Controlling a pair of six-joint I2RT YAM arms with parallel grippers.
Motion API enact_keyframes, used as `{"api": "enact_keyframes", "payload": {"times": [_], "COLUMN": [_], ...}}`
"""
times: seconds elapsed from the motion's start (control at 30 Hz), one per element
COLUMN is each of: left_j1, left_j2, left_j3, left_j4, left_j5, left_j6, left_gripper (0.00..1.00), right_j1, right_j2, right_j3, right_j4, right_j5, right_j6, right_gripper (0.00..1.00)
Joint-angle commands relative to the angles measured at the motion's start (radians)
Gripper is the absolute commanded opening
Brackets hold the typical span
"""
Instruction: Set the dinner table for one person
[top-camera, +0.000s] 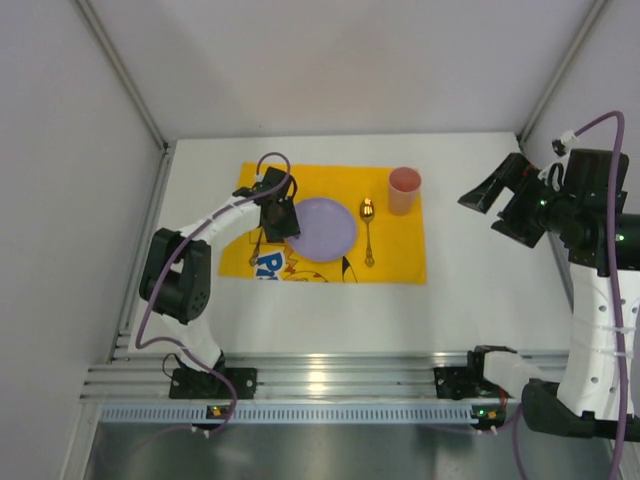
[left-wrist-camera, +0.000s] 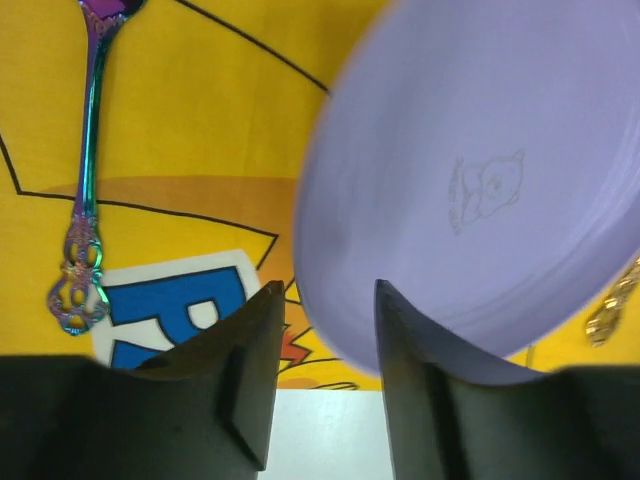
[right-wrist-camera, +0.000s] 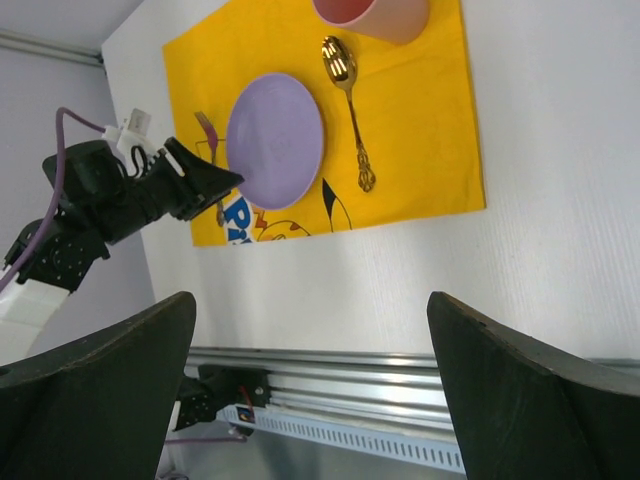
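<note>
Left claw (left-wrist-camera: 328, 292) hung low over the yellow cloth (top-camera: 395, 255), its jaws parted only narrowly with the plate's rim between them, and one finger sat right by the near-left rim of the purple plate (top-camera: 325, 229); I could not tell whether it touched. My right claw (right-wrist-camera: 310, 305) was spread wide and empty, raised above the counter (top-camera: 480, 300) near its right edge. The counter itself filled the workspace under both arms, with the cloth laid toward its far edge. My worry was that finger: any sideways drift would likely have shoved the plate toward the gold spoon (top-camera: 367, 232), or tipped it up by the rim. Dropping lower risked pinching the cloth and dragging everything, the pink cup (top-camera: 404, 190) included. The fork (left-wrist-camera: 88, 150), lying just toward the counter's left edge from the claw, could also have been knocked askew.
</note>
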Motion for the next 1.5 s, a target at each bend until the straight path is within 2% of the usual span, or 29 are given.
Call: {"api": "enact_keyframes", "payload": {"times": [0.0, 0.07, 0.1, 0.13, 0.33, 0.43, 0.53, 0.7, 0.8, 0.9, 1.03, 1.1, 1.13, 1.17, 1.2, 1.23, 1.37, 1.47], "left_j1": [0.003, 0.003, 0.003, 0.003, 0.003, 0.003, 0.003, 0.0, 0.0, 0.0, 0.0, 0.0, 0.0, 0.0, 0.0, 0.0, 0.0, 0.0], "left_j2": [-0.038, -0.044, -0.049, -0.052, -0.139, -0.203, -0.285, -0.513, -0.591, -0.637, -0.72, -0.781, -0.805, -0.852, -0.874, -0.894, -0.964, -0.995], "left_j3": [-0.034, -0.019, -0.008, 0.024, 0.174, 0.21, 0.222, 0.141, 0.074, 0.043, -0.006, -0.06, -0.083, -0.107, -0.156, -0.176, -0.256, -0.29], "left_j4": [0.024, 0.005, -0.004, -0.016, -0.098, -0.114, -0.142, -0.111, -0.136, -0.214, -0.298, -0.311, -0.309, -0.279, -0.265, -0.253, -0.217, -0.236], "left_j5": [-0.012, -0.038, -0.048, -0.062, -0.1, -0.104, -0.087, -0.068, -0.065, -0.103, -0.269, -0.425, -0.458, -0.511, -0.534, -0.548, -0.576, -0.513], "left_j6": [-0.009, -0.003, 0.0, 0.005, 0.031, 0.062, 0.082, 0.088, 0.106, 0.12, 0.1, 0.088, 0.103, 0.124, 0.158, 0.172, 0.18, 0.145], "left_gripper": [0.57, 0.68, 0.81, 0.84, 0.88, 0.88, 0.89, 0.97, 0.98, 0.98, 0.98, 0.98, 0.99, 0.99, 0.99, 0.99, 0.99, 0.99], "right_j1": [-0.014, -0.013, -0.014, -0.013, -0.007, -0.004, 0.004, 0.045, 0.062, 0.13, 0.194, 0.208, 0.21, 0.21, 0.211, 0.21, 0.211, 0.21], "right_j2": [-0.021, -0.025, -0.027, -0.029, -0.042, -0.062, -0.133, -0.236, -0.301, -0.355, -0.424, -0.484, -0.501, -0.551, -0.6, -0.622, -0.697, -0.762], "right_j3": [-0.006, -0.018, -0.021, -0.024, 0.033, 0.074, 0.033, -0.16, -0.256, -0.331, -0.41, -0.44, -0.464, -0.478, -0.501, -0.515, -0.584, -0.633], "right_j4": [0.035, 0.038, 0.038, 0.04, 0.06, 0.097, 0.143, 0.114, 0.112, 0.114, 0.089, 0.066, 0.046, 0.034, 0.013, 0.017, 0.084, 0.166], "right_j5": [0.004, 0.004, 0.004, 0.006, 0.013, -0.014, -0.065, -0.016, -0.007, 0.054, 0.209, 0.312, 0.364, 0.485, 0.531, 0.552, 0.434, 0.321], "right_j6": [-0.02, -0.023, -0.024, -0.029, -0.078, -0.095, -0.09, -0.086, -0.089, -0.092, -0.093, -0.084, -0.051, -0.003, 0.076, 0.086, 0.074, 0.04], "right_gripper": [1.0, 1.0, 1.0, 1.0, 1.0, 1.0, 1.0, 1.0, 1.0, 1.0, 1.0, 1.0, 1.0, 1.0, 0.99, 0.99, 1.0, 1.0]}}
